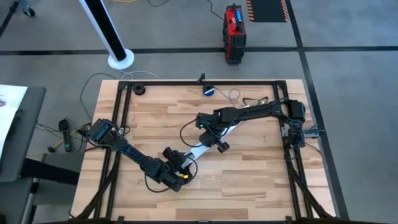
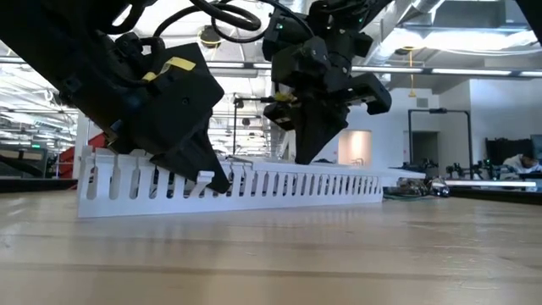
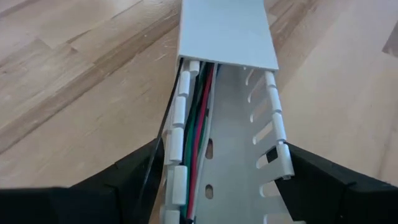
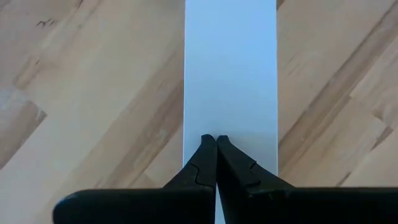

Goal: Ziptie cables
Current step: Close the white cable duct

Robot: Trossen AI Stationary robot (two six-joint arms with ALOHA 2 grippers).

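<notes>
A white slotted duct (image 1: 200, 148) lies on the wooden table, slanting from near left to far right. A flat white lid (image 3: 227, 31) covers its farther part. Black, green and red cables (image 3: 198, 124) run inside the uncovered end, along one wall. My left gripper (image 3: 224, 155) straddles that uncovered end. My right gripper (image 4: 216, 140) is shut, its tips on the lid (image 4: 230, 74) farther along the duct (image 2: 254, 182). My left gripper has the duct's uncovered near end between its two fingers, one finger (image 3: 134, 174) on the outside of each slotted side wall (image 3: 280, 149). The fingers lie along the duct, slanting down from its near-left end. The duct rests on the table. My right gripper presses its shut fingertips (image 4: 208, 146) on the lid's top face (image 4: 230, 118), about the middle of its width. The fingers come from above, pointing down. The lid sits on the duct, which lies on the table.
A small round blue-black device (image 1: 208, 91) with a pale cord (image 1: 233, 94) lies near the table's far edge, and a small black object (image 1: 138, 90) sits at the far left corner. Bare wood stretches along the near edge and the right side.
</notes>
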